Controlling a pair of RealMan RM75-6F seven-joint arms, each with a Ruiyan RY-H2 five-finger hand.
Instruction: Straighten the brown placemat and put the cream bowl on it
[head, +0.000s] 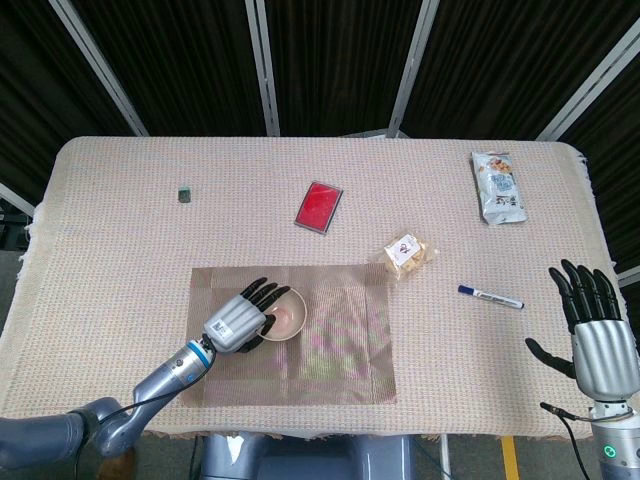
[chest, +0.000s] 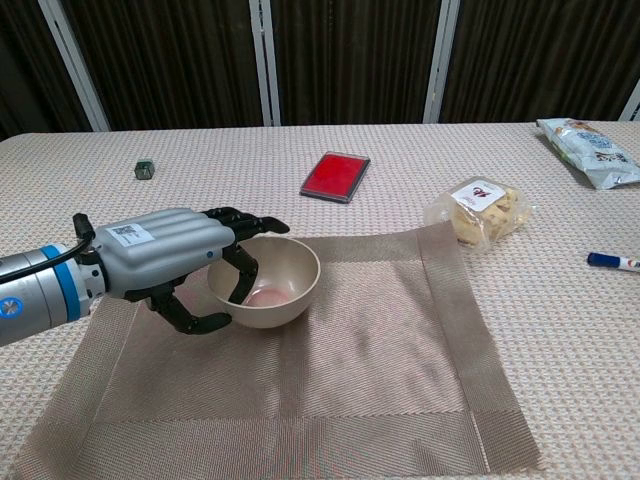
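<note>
1. The brown placemat (head: 290, 333) lies flat, its edges roughly square to the table's (head: 120, 200) near side, so the straightening looks done as far as either view shows
2. The cream bowl (chest: 265, 282) is over the left-centre part of the placemat, upright, with its opening facing up; whether its base already rests on the mat or hangs just above it, I cannot tell
3. What seems left is setting the bowl down, if it is not down, and letting go of it
4. The left hand (chest: 170, 260) grips the bowl at its left side: the fingers (chest: 240, 222) hook over the rim into the bowl while the thumb curls under the outer wall. The forearm reaches in low from the near left edge of the table
5. The right hand (head: 597, 335) hovers at the near right corner, well apart from the placemat, palm down, fingers spread and holding nothing
</note>
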